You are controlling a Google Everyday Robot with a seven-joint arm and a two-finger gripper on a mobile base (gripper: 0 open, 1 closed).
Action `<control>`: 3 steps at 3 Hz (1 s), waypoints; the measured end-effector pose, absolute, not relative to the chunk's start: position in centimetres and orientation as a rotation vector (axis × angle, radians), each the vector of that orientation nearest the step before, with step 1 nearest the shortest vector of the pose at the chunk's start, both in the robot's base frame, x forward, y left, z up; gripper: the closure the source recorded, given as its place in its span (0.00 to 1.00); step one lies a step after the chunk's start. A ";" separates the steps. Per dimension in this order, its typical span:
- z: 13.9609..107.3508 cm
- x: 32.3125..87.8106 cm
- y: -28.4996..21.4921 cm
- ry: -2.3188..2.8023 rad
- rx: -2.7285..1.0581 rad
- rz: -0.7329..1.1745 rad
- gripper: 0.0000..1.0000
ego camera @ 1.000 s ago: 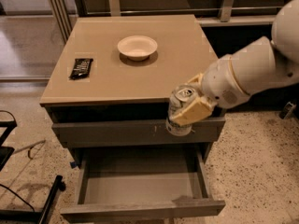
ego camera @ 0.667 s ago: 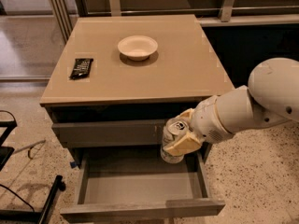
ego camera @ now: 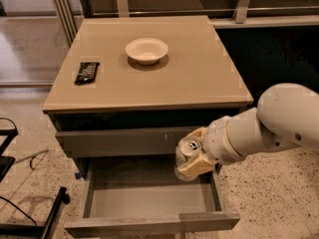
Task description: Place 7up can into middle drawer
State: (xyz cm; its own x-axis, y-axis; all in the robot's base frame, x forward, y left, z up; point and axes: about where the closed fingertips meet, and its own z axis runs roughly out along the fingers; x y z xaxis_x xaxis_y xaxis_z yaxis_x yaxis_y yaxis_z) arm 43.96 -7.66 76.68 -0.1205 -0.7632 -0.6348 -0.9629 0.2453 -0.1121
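Silvery 7up can (ego camera: 185,157) gripped by pincer (ego camera: 192,152) | under tabletop (ego camera: 199,73) front edge, over middle drawer (ego camera: 144,202) | step: insert | nxt: lower, let go

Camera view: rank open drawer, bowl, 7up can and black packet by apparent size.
1. middle drawer
2. bowl
3. 7up can, in the gripper over the drawer's right side
4. black packet.

pincer (ego camera: 195,153) above middle drawer (ego camera: 149,223), partly hiding 7up can (ego camera: 187,146)
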 end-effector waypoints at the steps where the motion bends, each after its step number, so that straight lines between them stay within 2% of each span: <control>1: 72.6 44.8 -8.0 1.893 -1.594 0.392 1.00; 3: 61.1 46.9 -6.8 1.866 -1.594 0.478 1.00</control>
State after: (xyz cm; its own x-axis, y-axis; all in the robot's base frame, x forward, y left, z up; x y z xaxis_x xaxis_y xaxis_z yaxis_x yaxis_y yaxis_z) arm 46.86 -6.80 61.13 -0.0690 -0.7425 -0.6663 -0.9715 0.2018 -0.1242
